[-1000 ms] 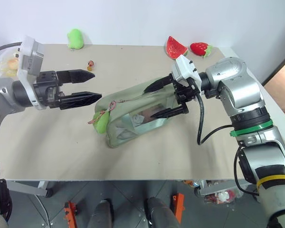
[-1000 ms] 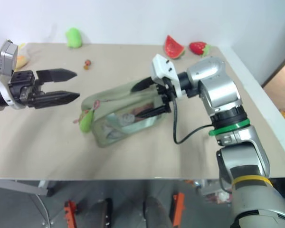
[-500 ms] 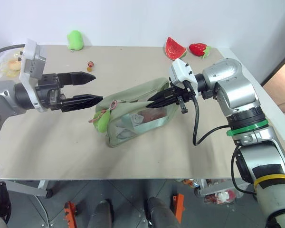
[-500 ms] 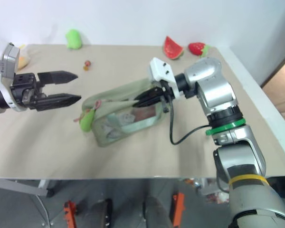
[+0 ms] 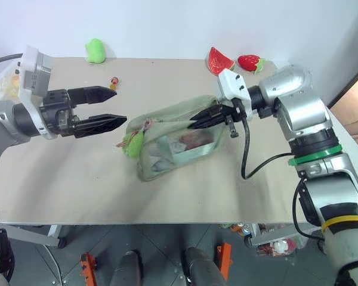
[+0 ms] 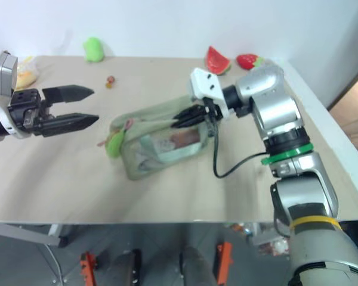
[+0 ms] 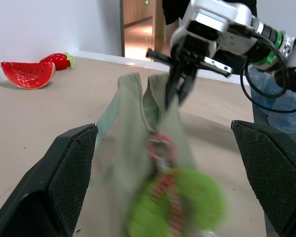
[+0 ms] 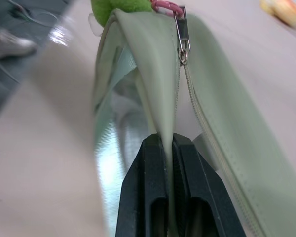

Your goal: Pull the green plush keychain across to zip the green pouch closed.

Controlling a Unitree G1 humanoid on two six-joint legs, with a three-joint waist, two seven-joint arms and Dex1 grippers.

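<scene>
green pouch [image 5: 176, 138] mid-worktop [image 5: 77, 179], its top edge pinched in the clenched right pincer [image 5: 196, 124]; green plush keychain [image 5: 132, 143] hanging at the pouch's left end, just beside the released, wide-spread left pincer [image 5: 116, 106].

One green pouch [image 5: 178, 140] sits on the table [image 5: 77, 179], with one green plush keychain [image 5: 132, 143] at its left end. Far back lie one plain green plush [image 5: 95, 49], one watermelon slice [image 5: 221, 59] and one strawberry [image 5: 249, 61]. Two grippers are in view.
</scene>
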